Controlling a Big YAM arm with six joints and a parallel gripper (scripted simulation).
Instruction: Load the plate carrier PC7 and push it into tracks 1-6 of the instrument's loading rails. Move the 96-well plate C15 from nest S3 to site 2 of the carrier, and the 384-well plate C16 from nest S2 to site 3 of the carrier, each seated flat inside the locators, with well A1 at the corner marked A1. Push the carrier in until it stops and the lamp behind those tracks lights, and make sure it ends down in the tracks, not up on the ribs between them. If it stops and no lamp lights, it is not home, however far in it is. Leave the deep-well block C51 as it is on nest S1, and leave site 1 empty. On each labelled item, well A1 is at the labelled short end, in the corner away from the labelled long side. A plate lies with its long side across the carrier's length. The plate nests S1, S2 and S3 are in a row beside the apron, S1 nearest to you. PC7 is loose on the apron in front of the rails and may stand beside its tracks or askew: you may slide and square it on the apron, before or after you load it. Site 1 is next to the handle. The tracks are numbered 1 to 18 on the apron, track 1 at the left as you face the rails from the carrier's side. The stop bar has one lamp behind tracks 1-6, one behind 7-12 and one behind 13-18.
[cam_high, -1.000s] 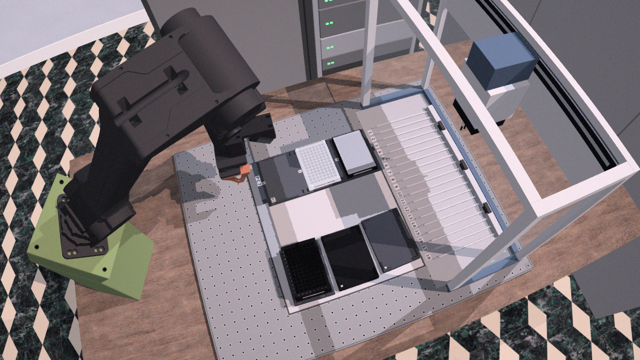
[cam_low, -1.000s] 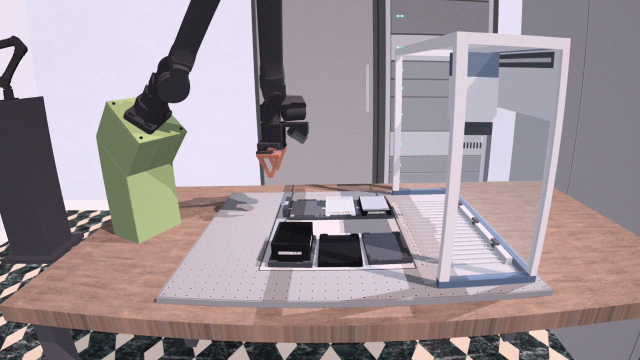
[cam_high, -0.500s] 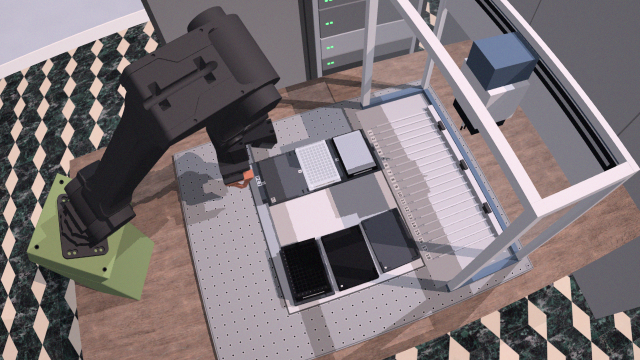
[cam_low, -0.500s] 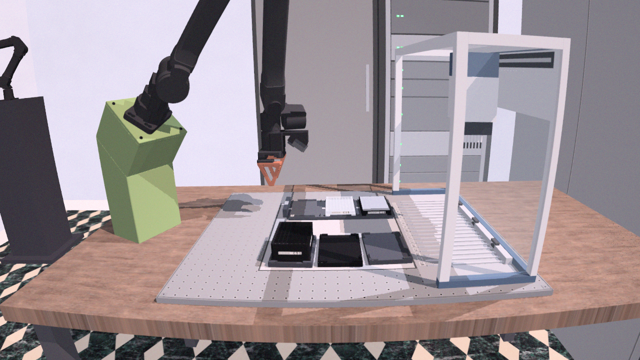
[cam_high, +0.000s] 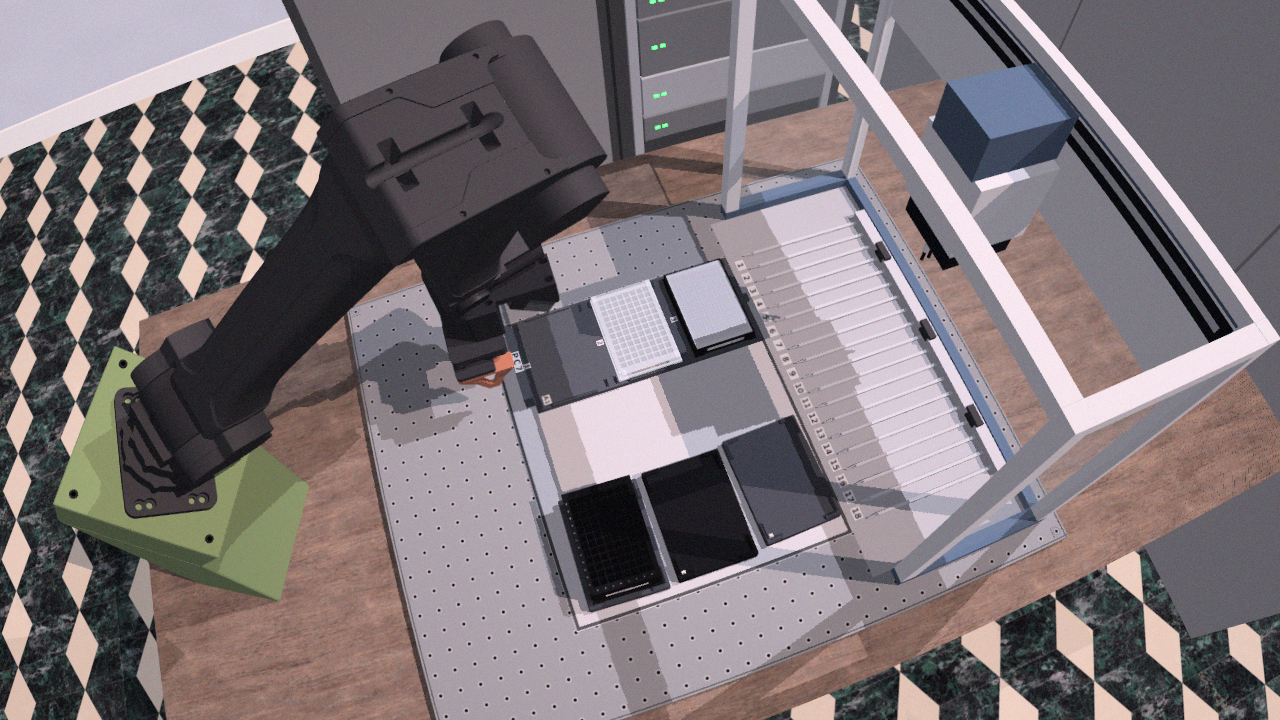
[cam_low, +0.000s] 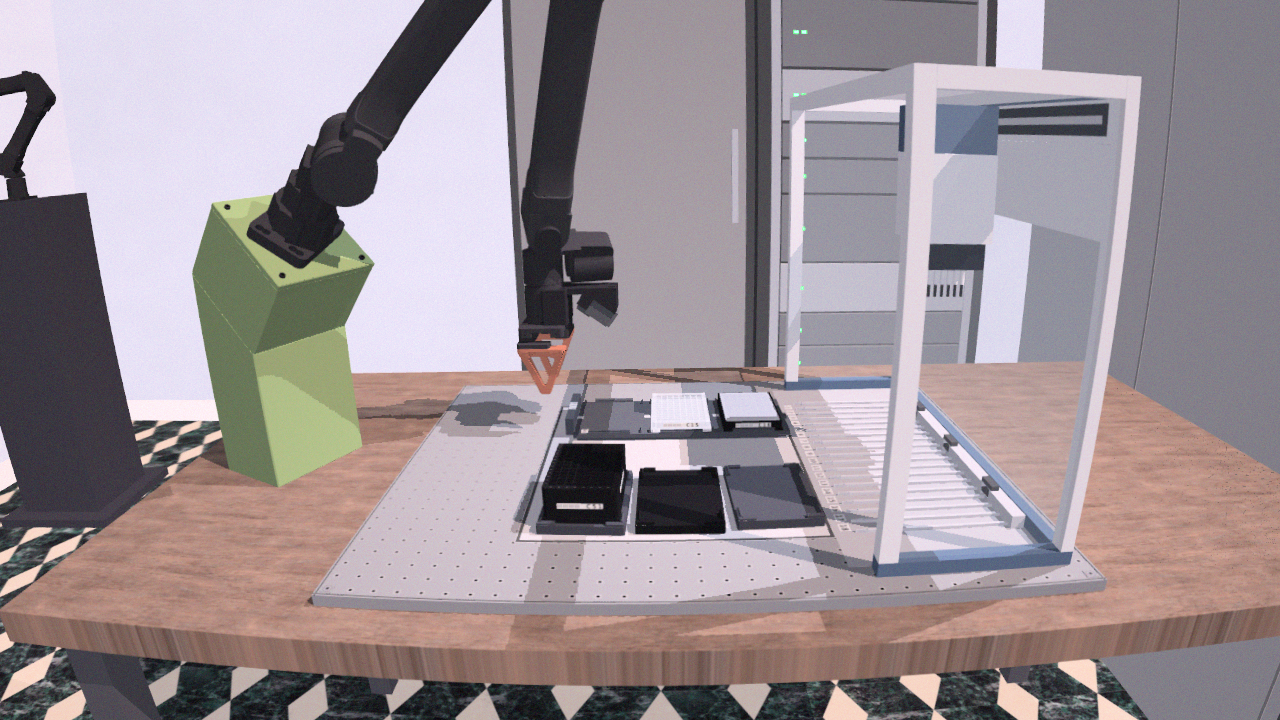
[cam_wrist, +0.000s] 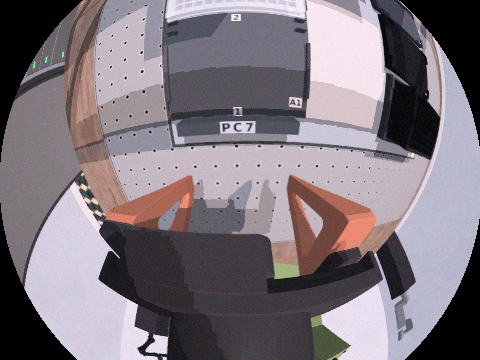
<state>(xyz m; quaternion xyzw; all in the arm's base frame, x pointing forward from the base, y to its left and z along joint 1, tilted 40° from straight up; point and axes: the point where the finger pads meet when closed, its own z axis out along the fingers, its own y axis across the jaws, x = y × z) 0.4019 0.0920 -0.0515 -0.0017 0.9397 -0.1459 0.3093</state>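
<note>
Behind the handle end of the long dark grey plate carrier PC7 (cam_wrist: 236, 80), my orange-fingered gripper (cam_wrist: 240, 207) hangs with its jaws apart and nothing between them, above the perforated grey board on the wooden table (cam_low: 1154, 465). The carrier lies on the apron short of the ribbed loading rails (cam_high: 881, 353), its far end near the low-numbered tracks; I cannot tell whether it is square to them. It is a flat, rigid tray with raised locators, its white label PC7 at the near end and small markers 1, 2 and A1 on the deck. Site 1 is bare, the white gridded 96-well plate (cam_high: 635, 328) sits at site 2, and the pale grey 384-well plate (cam_high: 708, 304) at site 3. The black deep-well block C51 (cam_low: 583, 481) stands in its nest, with two dark nests beside it. I judge the carrier stiff and fairly light, likely to slide easily yet swing if pushed off-centre, and the loose plates could jolt out of their locators. So I would bear on the handle end, centred and low, and push slowly and straight.
</note>
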